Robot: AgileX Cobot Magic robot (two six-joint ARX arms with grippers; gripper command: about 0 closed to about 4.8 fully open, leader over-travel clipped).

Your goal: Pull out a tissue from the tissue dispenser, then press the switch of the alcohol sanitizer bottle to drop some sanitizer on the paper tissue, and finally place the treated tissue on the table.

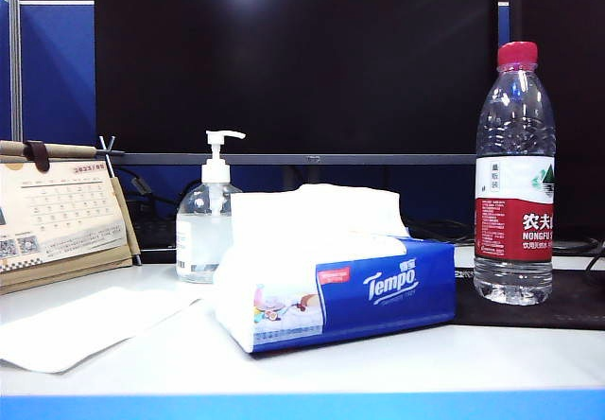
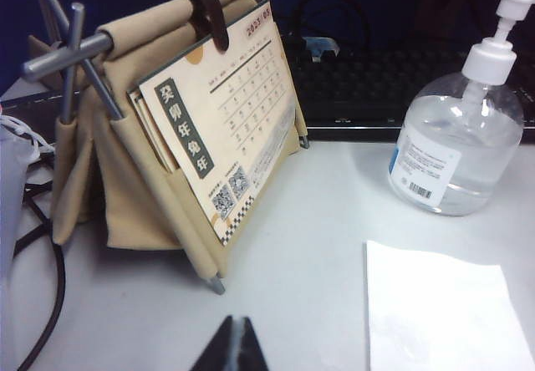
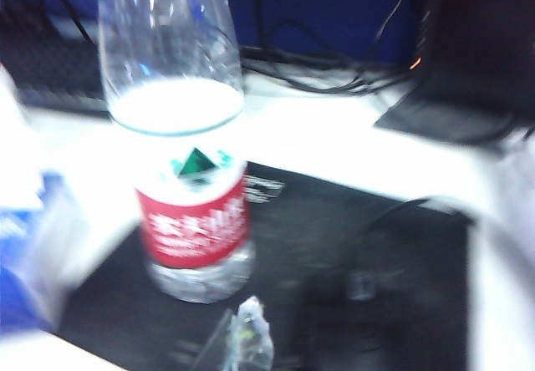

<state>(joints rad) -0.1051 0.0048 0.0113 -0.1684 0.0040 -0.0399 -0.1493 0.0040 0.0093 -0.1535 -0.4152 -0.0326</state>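
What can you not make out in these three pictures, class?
- Left claw: left wrist view, cut off by the edge.
- Right claw: right wrist view, blurred.
- Sanitizer bottle: exterior view, partly hidden behind the tissue pack.
- Calendar print: too small.

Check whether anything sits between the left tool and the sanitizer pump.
Nothing visible blocks it. The left tool, shut, hangs over bare table; the sanitizer bottle and its pump stand beyond, the calendar off to one side and a flat tissue lying low beside the path.
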